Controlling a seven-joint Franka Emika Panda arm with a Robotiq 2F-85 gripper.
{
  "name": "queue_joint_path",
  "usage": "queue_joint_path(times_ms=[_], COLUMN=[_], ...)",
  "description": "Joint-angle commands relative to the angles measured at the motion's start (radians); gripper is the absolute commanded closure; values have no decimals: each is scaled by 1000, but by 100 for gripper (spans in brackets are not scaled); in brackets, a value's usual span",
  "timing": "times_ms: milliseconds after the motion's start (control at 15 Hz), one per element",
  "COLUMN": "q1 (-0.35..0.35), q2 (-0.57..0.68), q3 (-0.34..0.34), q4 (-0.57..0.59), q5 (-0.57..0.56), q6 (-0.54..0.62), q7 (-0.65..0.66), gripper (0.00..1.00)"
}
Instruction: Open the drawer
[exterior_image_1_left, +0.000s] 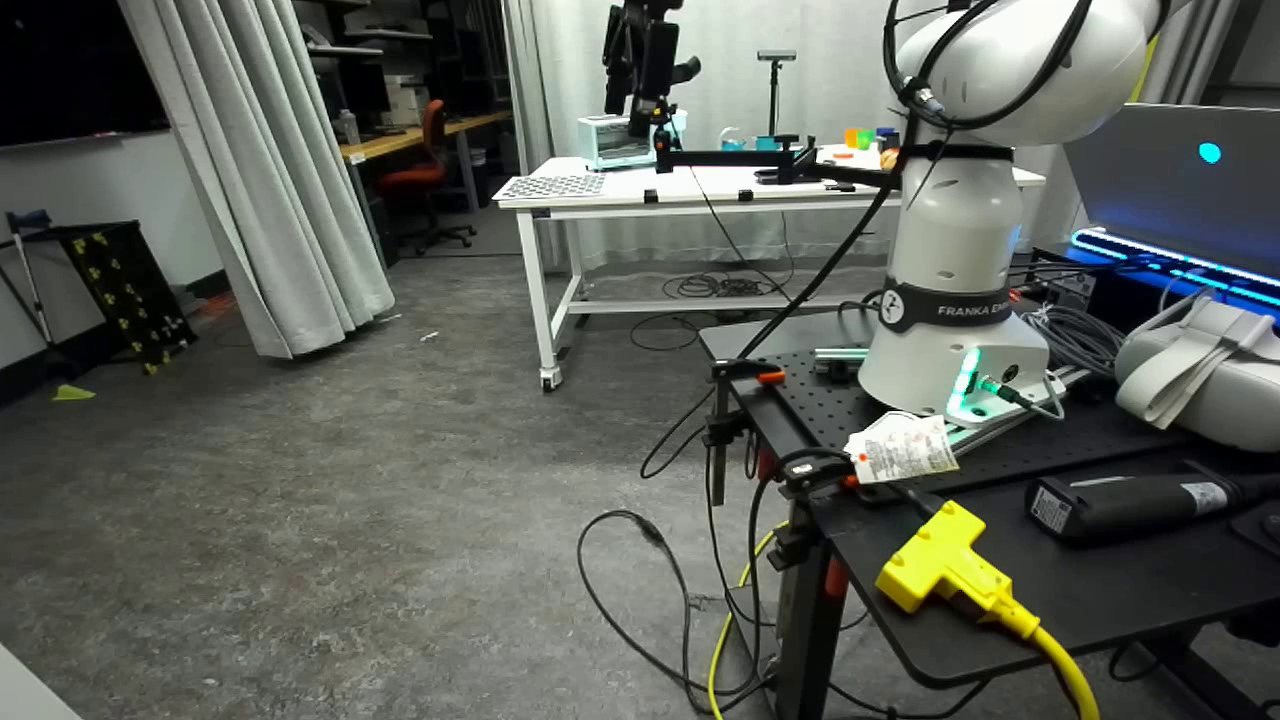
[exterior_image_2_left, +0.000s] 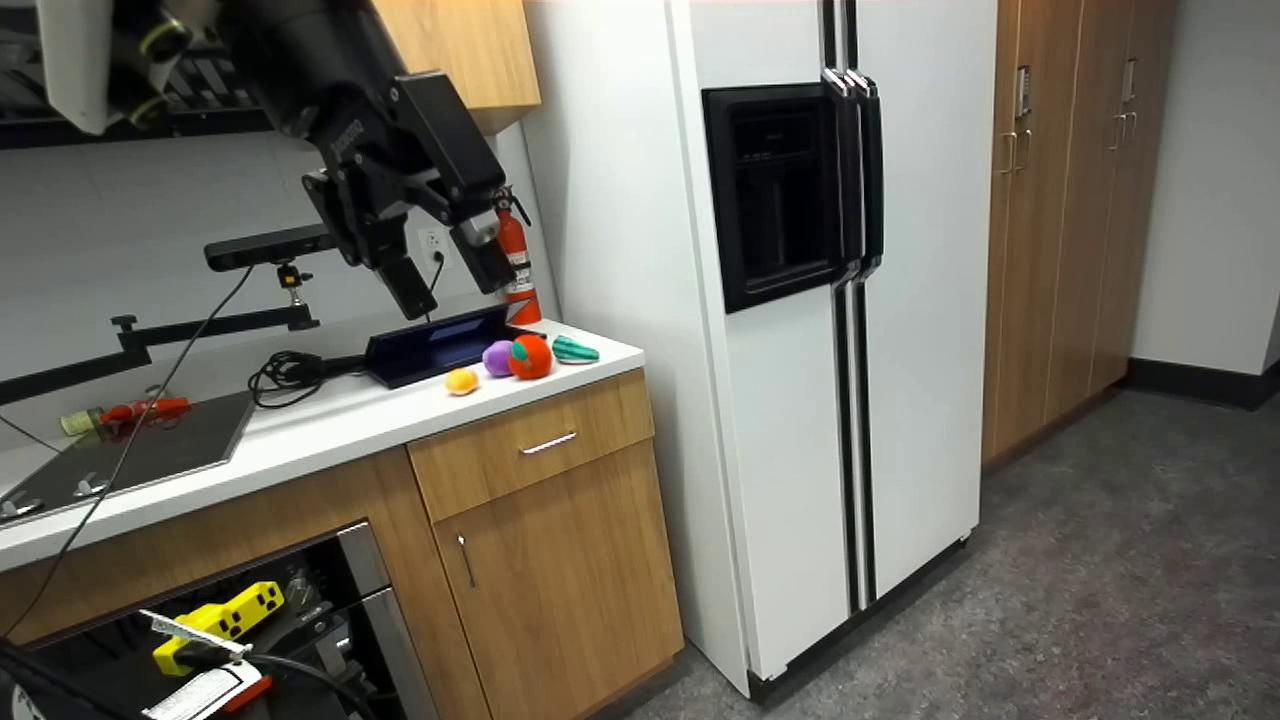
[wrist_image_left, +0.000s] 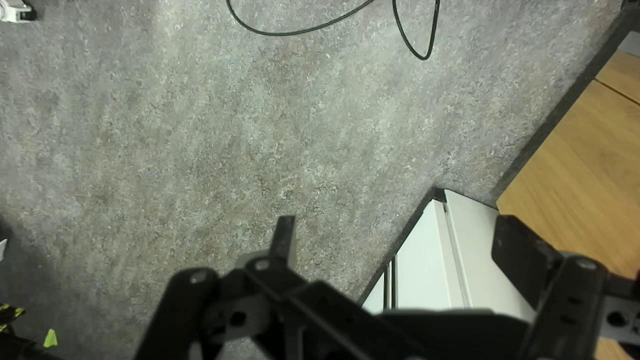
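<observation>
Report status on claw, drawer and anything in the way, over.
Claw open, empty. Drawer shut. Its handle uncovered in an exterior view; round red item on countertop above, not blocking it.

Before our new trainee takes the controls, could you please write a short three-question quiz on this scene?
1. Multiple choice: in an exterior view, how does the handle of the drawer run?
A) straight up and down
B) across the front
C) in a full circle

2. True or false: the fingers are touching that handle.

3. Fill in the blank: beside the wooden cabinet stands a tall white ____ with a black dispenser.

Key:
1. B.
2. False; the fingers are spread apart in the air, away from the handle.
3. refrigerator.
</observation>
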Motion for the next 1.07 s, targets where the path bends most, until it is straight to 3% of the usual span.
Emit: queue_joint_path(times_ms=[0,1000], q1=[2,20], q2=[0,12], q3=[-1,-13], q4=[2,21], q5=[-1,37], q6=[-2,-50], q7=[1,-8], gripper=[0,0])
